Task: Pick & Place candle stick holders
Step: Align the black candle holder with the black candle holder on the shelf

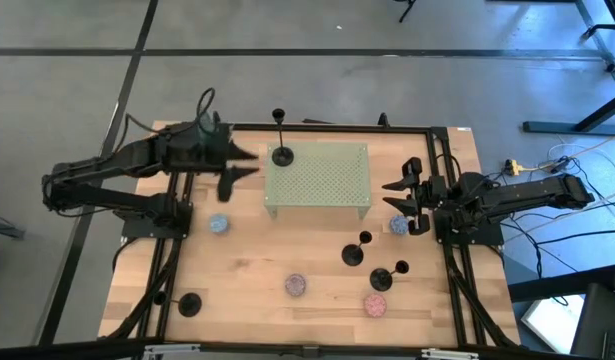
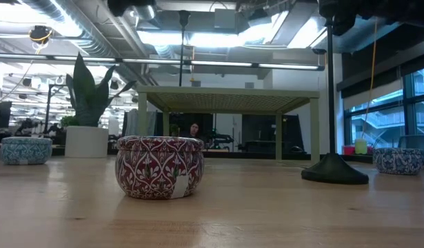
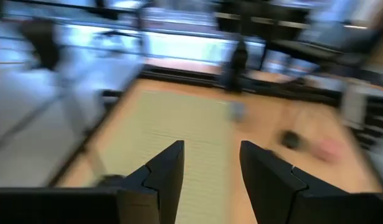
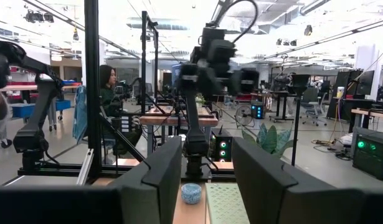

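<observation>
One holder [image 1: 281,152] already stands upright on the green rack [image 1: 332,180], at its far left corner. Your left pincer [image 1: 245,163] hangs just left of it, fingers parted and empty. Three holders remain on the surface: two [image 1: 355,250] [image 1: 384,277] near the right pincer [image 1: 395,198], which waits at the right edge with fingers parted and empty, and one [image 1: 189,303] at the near left corner. The left wrist view is smeared, so you can't confirm clearance from the stem.
</observation>
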